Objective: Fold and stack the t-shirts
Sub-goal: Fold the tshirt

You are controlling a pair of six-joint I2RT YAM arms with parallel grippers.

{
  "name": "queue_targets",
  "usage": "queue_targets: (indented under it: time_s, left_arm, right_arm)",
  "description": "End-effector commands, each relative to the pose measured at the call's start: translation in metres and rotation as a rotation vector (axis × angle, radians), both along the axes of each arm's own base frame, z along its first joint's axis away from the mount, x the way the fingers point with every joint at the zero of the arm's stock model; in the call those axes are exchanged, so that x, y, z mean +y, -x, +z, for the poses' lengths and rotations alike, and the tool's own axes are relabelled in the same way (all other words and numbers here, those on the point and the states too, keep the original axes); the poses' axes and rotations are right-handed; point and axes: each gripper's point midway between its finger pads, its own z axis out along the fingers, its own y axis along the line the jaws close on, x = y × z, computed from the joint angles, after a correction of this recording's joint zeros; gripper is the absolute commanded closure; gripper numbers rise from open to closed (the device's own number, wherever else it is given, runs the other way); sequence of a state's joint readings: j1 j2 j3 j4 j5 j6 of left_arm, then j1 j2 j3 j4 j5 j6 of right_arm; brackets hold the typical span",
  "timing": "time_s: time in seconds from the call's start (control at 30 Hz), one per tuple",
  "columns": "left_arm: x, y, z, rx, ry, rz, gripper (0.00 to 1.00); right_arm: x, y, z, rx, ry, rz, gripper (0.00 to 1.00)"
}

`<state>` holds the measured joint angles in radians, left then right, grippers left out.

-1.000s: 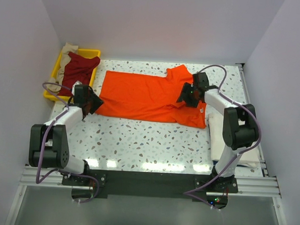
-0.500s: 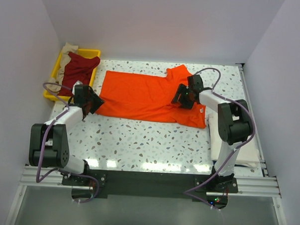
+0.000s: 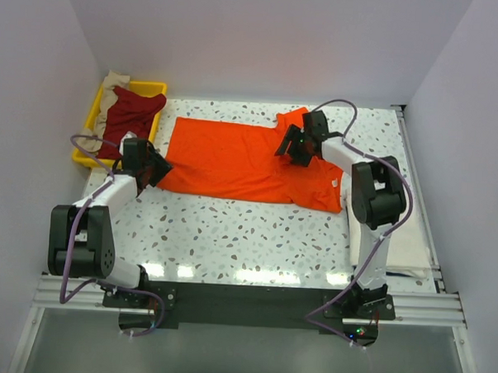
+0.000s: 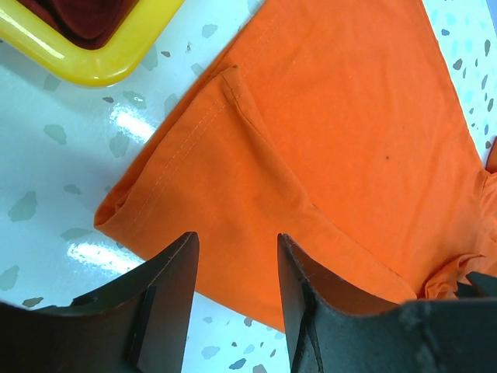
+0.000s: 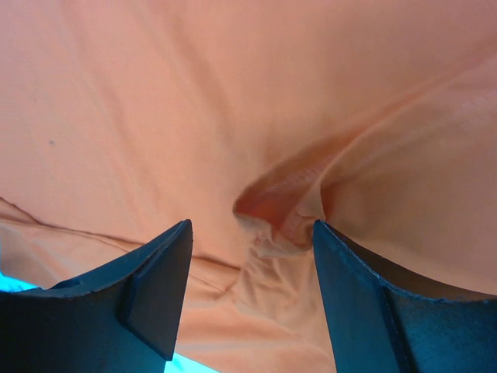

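T-shirts are mostly unfolded, as I read it. The orange t-shirt [image 3: 234,157] lies across the tabletop [image 3: 255,232] with its near side already folded over lengthwise. The dark red shirt [image 3: 130,115] and beige shirt [image 3: 113,83] sit crumpled in the yellow tray [image 3: 158,87] at the far left. I can confirm no stack.

My left claw [image 4: 234,264] is parted over the orange shirt's near left corner and grips nothing. My right claw [image 5: 250,233] is parted too, poised over a pucker of orange cloth near the far sleeve and not clamped on it. I cannot tell whether either claw's tips touch the cloth.

A pale shape [image 3: 411,258] at the right edge is partly covered by the right arm [image 3: 381,200]. It may be a folded shirt, but too much of it is hidden to say.
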<state>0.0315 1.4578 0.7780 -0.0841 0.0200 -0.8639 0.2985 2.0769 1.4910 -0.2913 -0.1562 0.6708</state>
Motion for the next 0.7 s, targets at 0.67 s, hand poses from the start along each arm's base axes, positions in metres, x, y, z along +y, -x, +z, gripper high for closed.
queue_targets:
  time_s: [0.67]
  left_arm:
    - [0.035, 0.019, -0.009, -0.061, -0.122, 0.174, 0.53]
  right_arm:
    - [-0.045, 0.054, 0.083, -0.104, -0.009, -0.038, 0.34]
